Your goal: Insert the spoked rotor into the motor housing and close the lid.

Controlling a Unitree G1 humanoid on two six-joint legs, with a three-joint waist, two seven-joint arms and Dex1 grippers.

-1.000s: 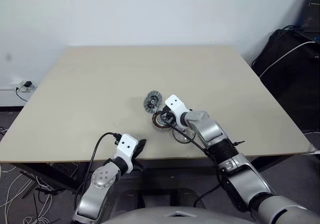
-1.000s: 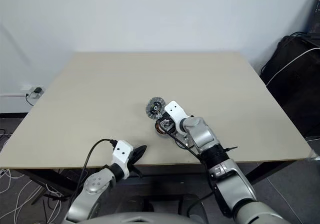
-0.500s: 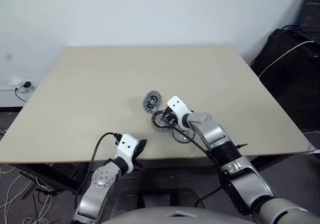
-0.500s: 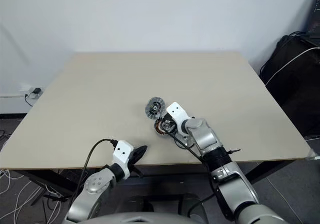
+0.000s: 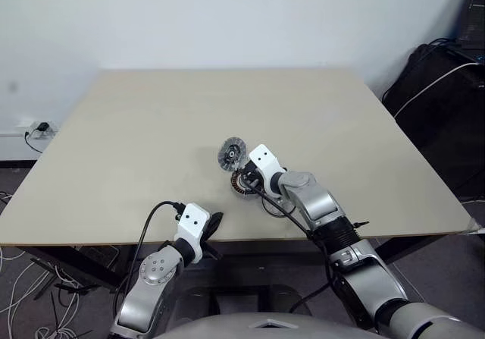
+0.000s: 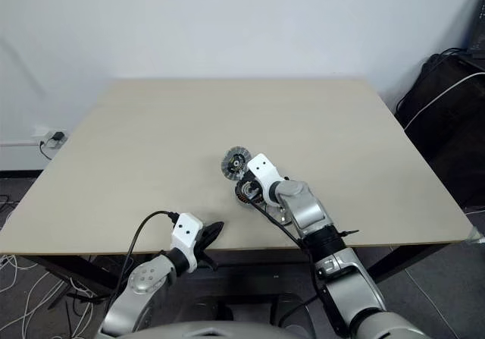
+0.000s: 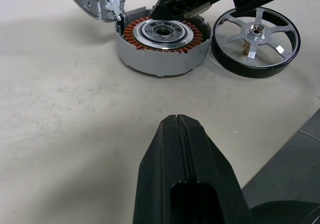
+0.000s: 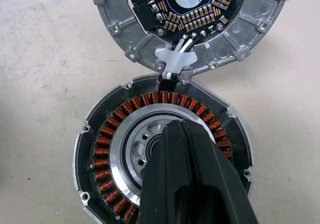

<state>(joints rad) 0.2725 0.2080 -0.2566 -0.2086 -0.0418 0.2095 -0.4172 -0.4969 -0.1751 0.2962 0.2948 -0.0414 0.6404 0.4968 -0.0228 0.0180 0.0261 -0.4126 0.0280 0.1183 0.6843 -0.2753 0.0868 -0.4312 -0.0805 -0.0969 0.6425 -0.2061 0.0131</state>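
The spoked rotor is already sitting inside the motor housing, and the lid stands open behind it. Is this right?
Not quite. The spoked rotor lies on the table beside the motor housing, not inside it; the left wrist view shows this. The housing holds only its copper windings and pale centre. The lid does stand open behind it.

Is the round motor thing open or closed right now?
Open. The lid is swung back, its circuit side showing, so the motor housing bares its copper windings. The spoked rotor lies beside it on the table.
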